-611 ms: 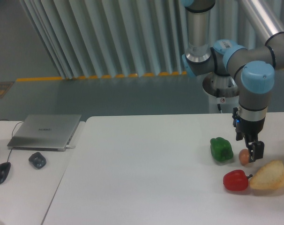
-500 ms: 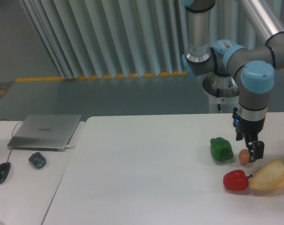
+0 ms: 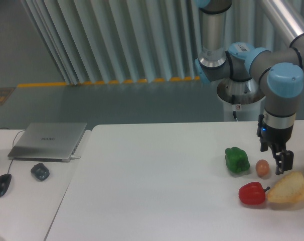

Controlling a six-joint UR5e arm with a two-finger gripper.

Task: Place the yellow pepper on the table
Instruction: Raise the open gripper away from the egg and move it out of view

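Note:
No yellow pepper shows in this view; it is hidden or out of frame. My gripper [image 3: 284, 164] hangs high over the right side of the white table [image 3: 152, 191], fingers pointing down. It is just right of a small brown egg [image 3: 262, 168] and above the left end of a tan bread piece [image 3: 288, 188]. A narrow gap shows between the fingers and nothing is in it, so the gripper looks open. It touches neither the egg nor the bread.
A green pepper [image 3: 237, 160] lies left of the egg, and a red pepper [image 3: 253, 194] sits in front, touching the bread. On the smaller desk at left are a closed laptop [image 3: 48, 140], a grey object [image 3: 40, 171] and a mouse [image 3: 1, 185].
The gripper has shifted a little to the right, away from the egg, which now lies fully in view and apart from the fingers. Nothing else moved.

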